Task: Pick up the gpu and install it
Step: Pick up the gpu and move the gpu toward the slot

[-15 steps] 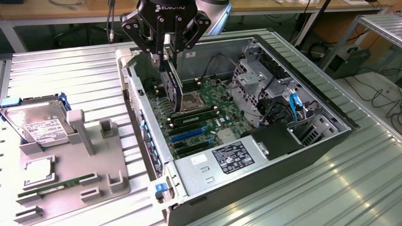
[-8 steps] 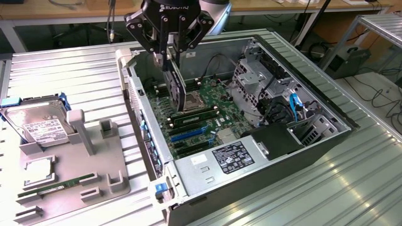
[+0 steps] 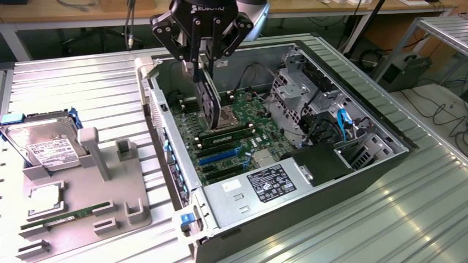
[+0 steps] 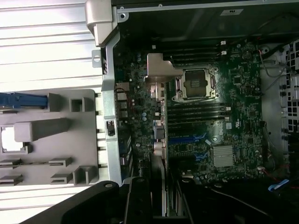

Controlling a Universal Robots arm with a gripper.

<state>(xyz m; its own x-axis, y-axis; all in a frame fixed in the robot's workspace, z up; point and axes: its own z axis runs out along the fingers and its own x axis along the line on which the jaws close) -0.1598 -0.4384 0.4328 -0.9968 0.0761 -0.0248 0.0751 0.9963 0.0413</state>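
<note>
Gpu point(image 3: 213, 104) hangs on its edge, straight up and down, over the green board point(image 3: 241, 118) inside the open computer case point(image 3: 365, 126). The gripper point(image 3: 201, 68) has its 2 fingers mostly closed, pinching the card's top by its flat sides. I think it is held this way so its bottom edge can point down at a slot. The blue slots point(image 3: 219, 156) lie a bit farther along the board, and the card is not in 1 yet. Its silver end point(image 4: 159, 70) faces the case's far side wall.
</note>
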